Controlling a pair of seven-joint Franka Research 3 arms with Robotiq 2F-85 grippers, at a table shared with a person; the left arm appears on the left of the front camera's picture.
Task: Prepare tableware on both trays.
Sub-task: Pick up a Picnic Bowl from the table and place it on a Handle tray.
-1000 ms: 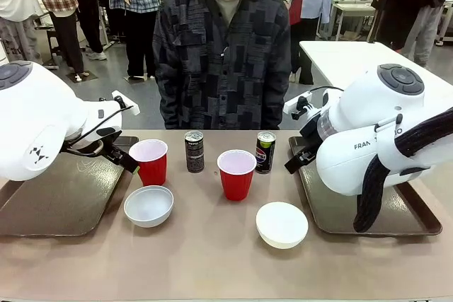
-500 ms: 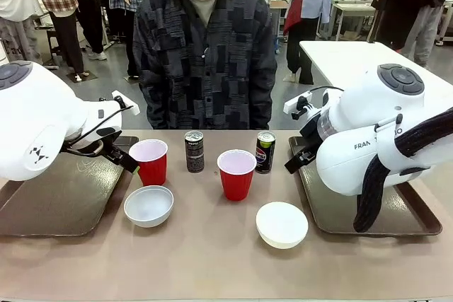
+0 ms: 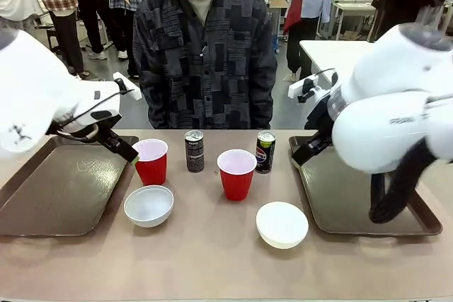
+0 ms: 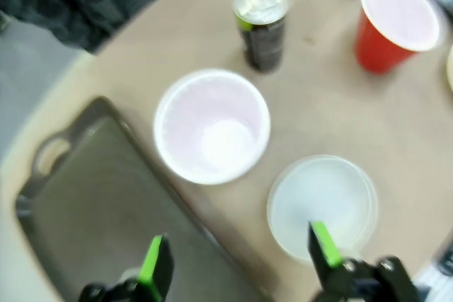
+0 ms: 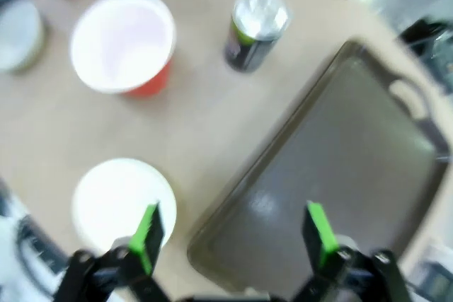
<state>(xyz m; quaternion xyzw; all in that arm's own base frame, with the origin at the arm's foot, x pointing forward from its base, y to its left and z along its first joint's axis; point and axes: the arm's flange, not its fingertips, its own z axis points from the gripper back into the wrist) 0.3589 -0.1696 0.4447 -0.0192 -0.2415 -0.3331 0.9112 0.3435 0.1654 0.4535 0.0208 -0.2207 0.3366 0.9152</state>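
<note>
My left arm (image 3: 32,97) and right arm (image 3: 389,118) sit raised on their own sides, both a little blurred. The left gripper (image 3: 124,152) slants down and inward, jaws spread wide, its green pads (image 4: 154,265) well apart with nothing between them. The right gripper (image 3: 303,155) mirrors it, angled down toward the middle, jaws equally wide and empty.

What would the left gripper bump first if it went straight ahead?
The left gripper would probably meet the rim of the left tray first, right beside the white bowl; depth is unclear.
</note>
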